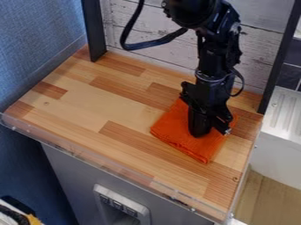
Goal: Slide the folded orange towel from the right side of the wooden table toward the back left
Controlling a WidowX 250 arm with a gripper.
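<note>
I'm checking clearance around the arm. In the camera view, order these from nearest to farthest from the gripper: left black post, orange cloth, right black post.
1. Orange cloth, right under the gripper
2. Right black post, picture's right
3. Left black post, picture's upper left

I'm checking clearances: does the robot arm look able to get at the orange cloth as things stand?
Most likely yes: the robot arm hangs down directly over the orange cloth, and I see nothing between them. Whether they touch is hard to tell.
</note>
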